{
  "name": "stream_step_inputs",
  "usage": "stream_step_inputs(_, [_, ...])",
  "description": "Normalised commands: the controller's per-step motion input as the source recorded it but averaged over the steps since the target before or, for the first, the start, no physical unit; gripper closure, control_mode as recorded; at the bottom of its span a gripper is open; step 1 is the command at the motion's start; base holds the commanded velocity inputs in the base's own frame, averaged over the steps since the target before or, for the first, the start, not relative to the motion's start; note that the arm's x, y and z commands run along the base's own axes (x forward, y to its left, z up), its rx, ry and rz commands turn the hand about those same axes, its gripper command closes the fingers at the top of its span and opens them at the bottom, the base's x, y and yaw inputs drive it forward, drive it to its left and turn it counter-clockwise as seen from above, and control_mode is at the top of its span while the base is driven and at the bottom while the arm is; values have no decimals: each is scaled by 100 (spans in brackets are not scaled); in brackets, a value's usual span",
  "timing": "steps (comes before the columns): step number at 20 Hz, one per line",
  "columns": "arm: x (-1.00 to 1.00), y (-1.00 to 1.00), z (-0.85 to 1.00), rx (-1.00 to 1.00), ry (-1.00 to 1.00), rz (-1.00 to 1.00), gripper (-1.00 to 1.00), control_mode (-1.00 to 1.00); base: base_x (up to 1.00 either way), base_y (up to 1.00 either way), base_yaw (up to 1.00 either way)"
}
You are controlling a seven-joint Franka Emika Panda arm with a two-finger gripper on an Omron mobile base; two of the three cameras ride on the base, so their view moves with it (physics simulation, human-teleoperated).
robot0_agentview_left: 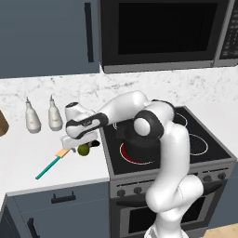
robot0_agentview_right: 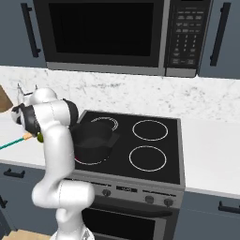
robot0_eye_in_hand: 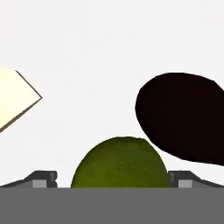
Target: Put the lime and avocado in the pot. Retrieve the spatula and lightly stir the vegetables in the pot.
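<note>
Hand view, nearest: the lime (robot0_eye_in_hand: 120,162) sits between the two fingertips (robot0_eye_in_hand: 43,178), which stand wide on either side of it; whether they touch it cannot be told. Just beyond and to one side lies the avocado (robot0_eye_in_hand: 183,116), close beside the lime, and on the other side a pale corner of the spatula blade (robot0_eye_in_hand: 15,98), all on the white surface (robot0_eye_in_hand: 109,43).

Left base view: the hand (robot0_agentview_left: 80,144) is lowered over the lime (robot0_agentview_left: 83,149) on the surface (robot0_agentview_left: 18,158) left of the stove (robot0_agentview_left: 204,144). The spatula (robot0_agentview_left: 50,164) lies beside it, teal handle pointing toward the front edge. The pot (robot0_agentview_left: 128,139) stands on the front left burner. Two white bottles (robot0_agentview_left: 32,117) stand farther back by the wall.
</note>
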Motion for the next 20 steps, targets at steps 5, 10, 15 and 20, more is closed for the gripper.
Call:
stream_step_inputs(5, [-3,-1,-5,0,0,0,100,-100,0,0,0])
stream_step_inputs(10, [-45,-26,11,0,-3,0,100,-100,0,0,0])
stream_step_inputs(15, [-81,-38,68,0,-16,3,100,-100,0,0,0])
stream_step_inputs(20, [-81,-76,81,0,-23,8,100,-100,0,0,0])
